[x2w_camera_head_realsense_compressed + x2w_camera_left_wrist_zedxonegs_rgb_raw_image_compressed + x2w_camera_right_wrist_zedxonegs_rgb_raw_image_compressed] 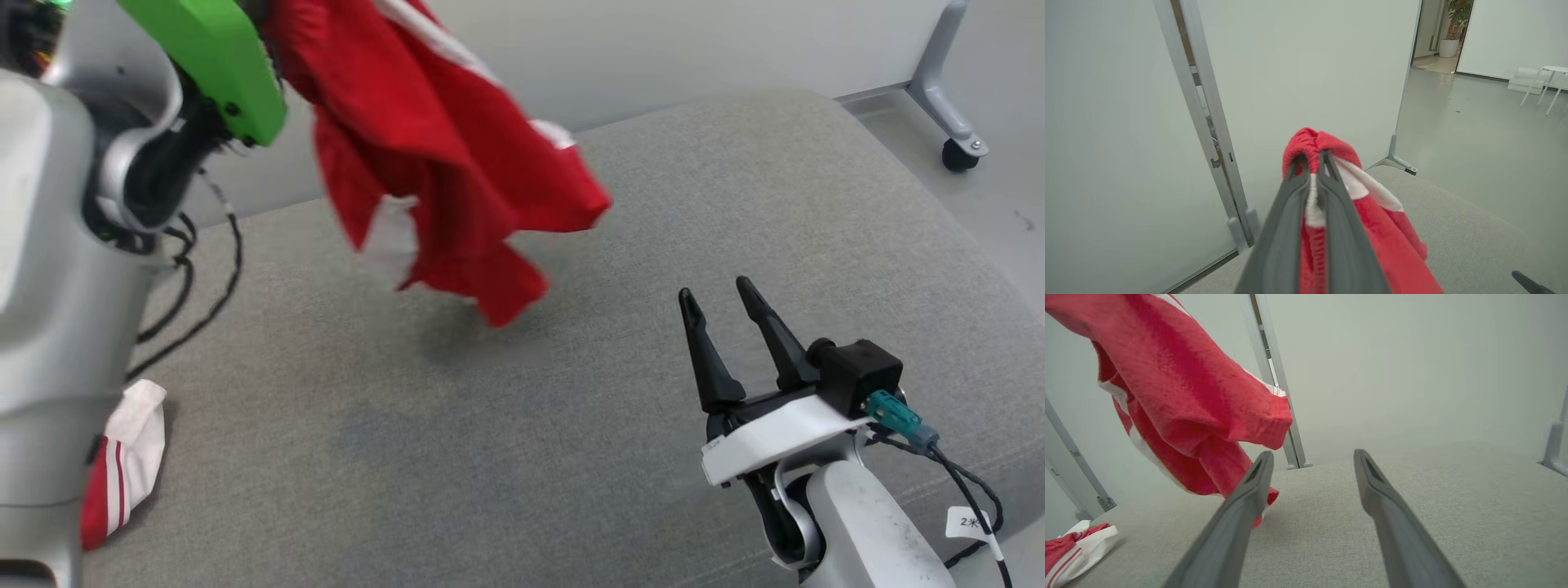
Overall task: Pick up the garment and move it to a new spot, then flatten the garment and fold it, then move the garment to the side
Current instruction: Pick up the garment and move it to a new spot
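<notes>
The left gripper (1312, 157) is clamped on a bunched edge of the red and white garment (441, 163), which hangs over the grey cushion (408, 457). The right gripper (718, 290) stands spread and empty, low over the cushion, beside the garment.

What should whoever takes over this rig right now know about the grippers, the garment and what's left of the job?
Left gripper: shut on the red garment, holding it bunched in the air over the grey cushion.
Right gripper: open, empty, low over the cushion's right part.
A second red-and-white garment lies at the cushion's left edge.
Done: garment picked up.
Left: set it down at a new spot, flatten it, fold it, move it to the side.
</notes>
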